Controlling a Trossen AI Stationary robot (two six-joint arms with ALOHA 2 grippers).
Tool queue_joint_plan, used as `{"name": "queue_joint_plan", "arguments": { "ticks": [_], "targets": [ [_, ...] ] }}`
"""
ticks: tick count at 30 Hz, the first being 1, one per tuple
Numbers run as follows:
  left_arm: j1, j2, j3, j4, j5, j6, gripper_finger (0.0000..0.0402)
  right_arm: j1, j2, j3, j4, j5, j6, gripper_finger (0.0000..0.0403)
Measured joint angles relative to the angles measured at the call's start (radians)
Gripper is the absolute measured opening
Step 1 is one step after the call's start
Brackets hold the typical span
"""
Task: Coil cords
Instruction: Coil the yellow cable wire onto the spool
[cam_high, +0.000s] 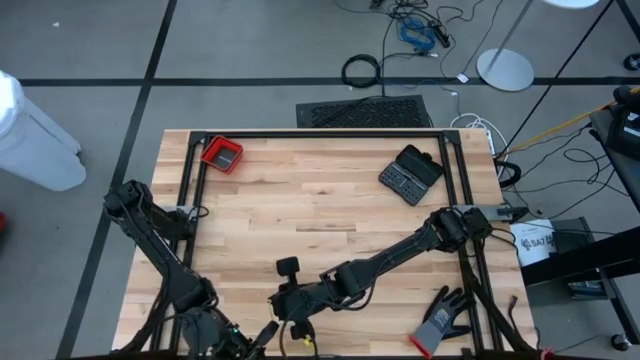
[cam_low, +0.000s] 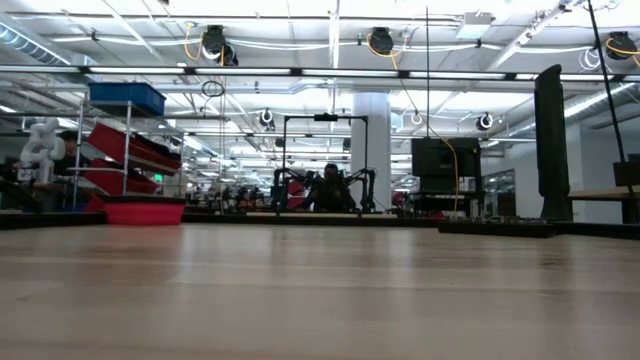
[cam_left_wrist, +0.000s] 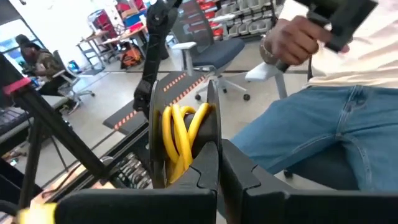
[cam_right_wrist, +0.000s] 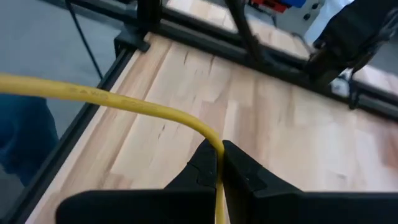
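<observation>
Landmark: we place everything from the glove (cam_high: 440, 325), which lies near the bench's (cam_high: 330, 190) front edge on the right.

Left gripper (cam_left_wrist: 217, 162): well to the left of the glove, past the bench's front edge. Its fingers (cam_left_wrist: 202, 165) are pressed together, pinching the rim of a black spool wound with yellow cord (cam_left_wrist: 177, 140), which stands just beyond the tips; behind them sits a person (cam_left_wrist: 323, 118) in jeans.

Black cord: it lies coiled on the floor beyond the bench's far edge.

Right gripper (cam_right_wrist: 217, 163): between the left gripper and the glove, well above the front part of the bench, its arm reaching back past the glove's far side. Its fingers (cam_right_wrist: 202, 167) are shut on the same yellow cord, on the free length.

Cord's long axis: from the right pinch the loose run leaves sideways in a long curve out past the bench's front edge; a short piece drops from the tips.

Deciding relation: we judge the uncoiled length lies on the right gripper's side, the coil on the left's, with the two grippers near each other.

Nearer arm: the left for the coil, the right for feeding the next loop.
</observation>
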Motion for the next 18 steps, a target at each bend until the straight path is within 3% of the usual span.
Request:
{"name": "queue_joint_plan", "arguments": {
  "ticks": [12,18],
  "targets": [
    [0.08,-0.014,0.0,-0.161,0.01,0.032,0.0002,-0.01,-0.105,0.0,-0.113,0.013,-0.056,0.0],
    [0.151,-0.077,-0.029,-0.22,0.092,0.027,0.0002,-0.018,-0.153,0.0,-0.236,0.011,-0.027,0.0]
  ]
}}
